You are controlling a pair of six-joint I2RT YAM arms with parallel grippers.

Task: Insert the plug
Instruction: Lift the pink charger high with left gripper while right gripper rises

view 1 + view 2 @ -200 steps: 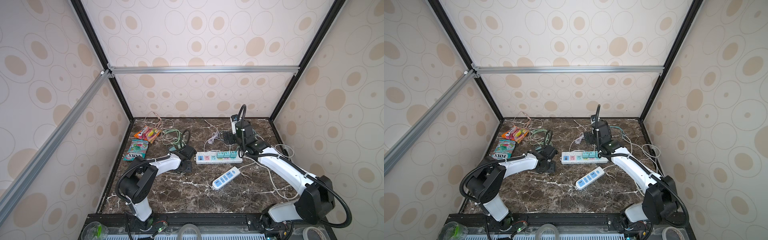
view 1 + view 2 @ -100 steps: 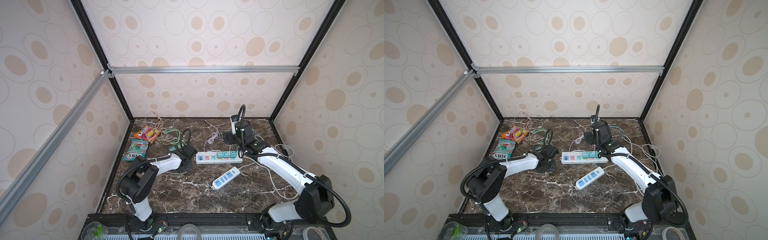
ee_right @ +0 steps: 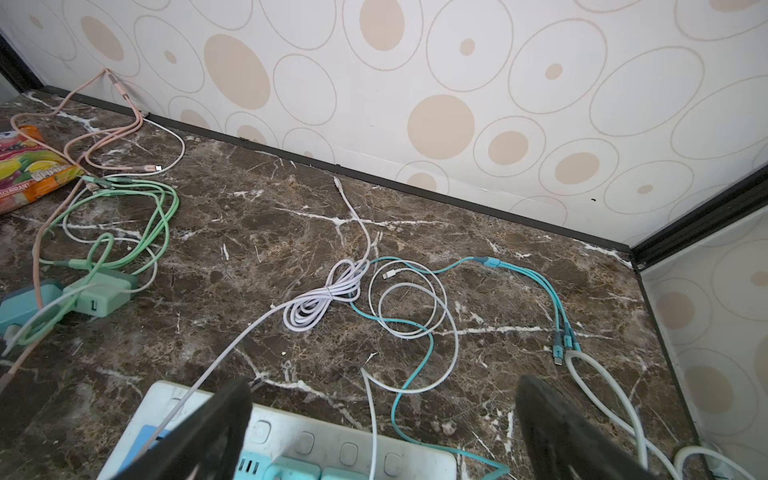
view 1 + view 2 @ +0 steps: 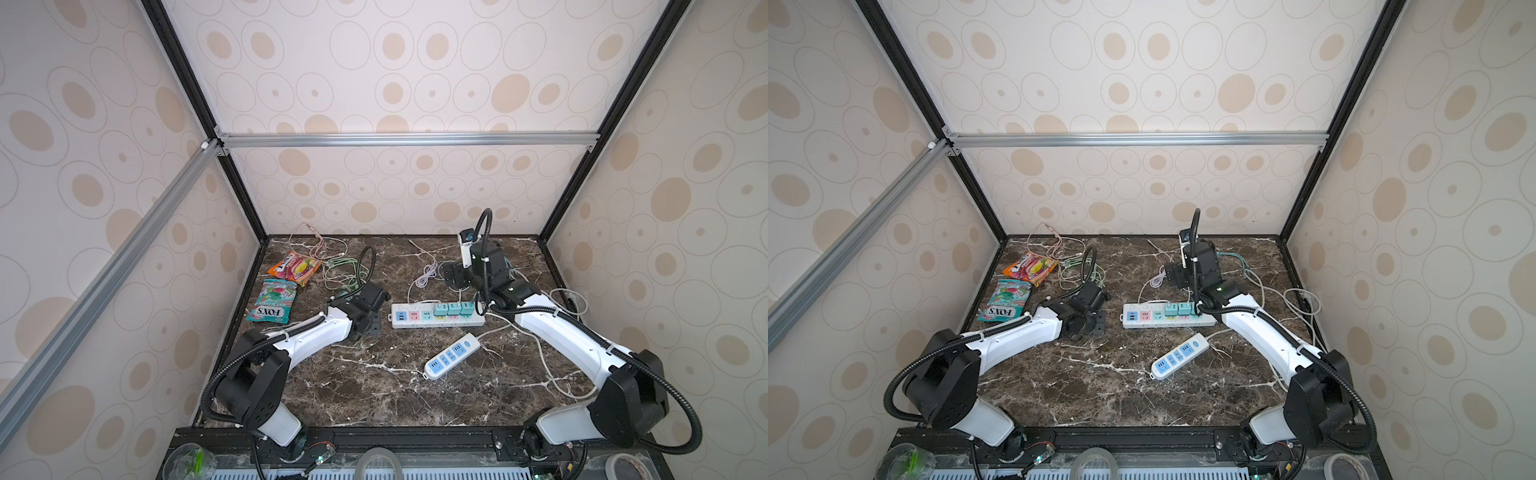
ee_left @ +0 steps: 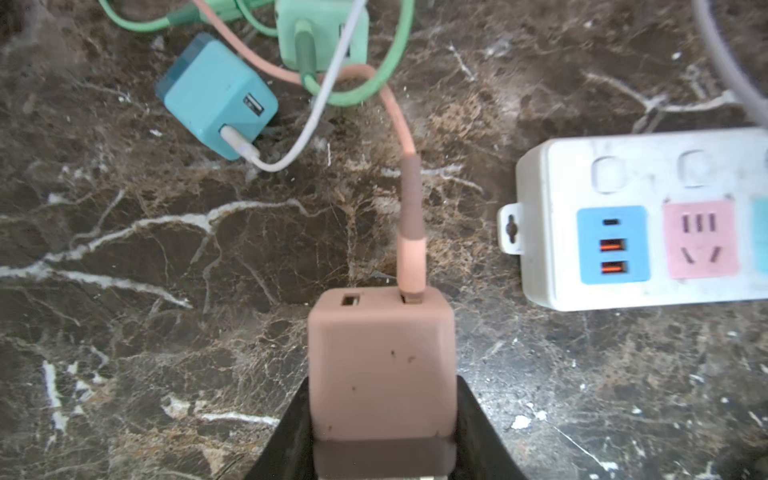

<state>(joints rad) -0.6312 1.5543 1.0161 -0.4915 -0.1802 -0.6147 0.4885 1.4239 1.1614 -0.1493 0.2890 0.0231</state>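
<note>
Marble tabletop (image 5: 166,249): your left gripper (image 5: 380,415) pinches the pink charger (image 5: 380,353), lower centre; right gripper (image 3: 384,407) spread. Grasp looks made; next, line it over the pink socket (image 5: 700,239), right edge.

Legible markings in my workspace: candy bag print.
In both top views the green candy bag (image 4: 272,306) (image 4: 1005,305) carries the brand "FOX'S" in dark letters on a white band. It reads upside down from my camera head, and a smaller line beside it appears to say "MINT BLOSSOM". My right wrist camera shows the orange candy bag (image 3: 29,174) with a word ending in "CURRANT" along its edge. Its other print is too small to read.
</note>
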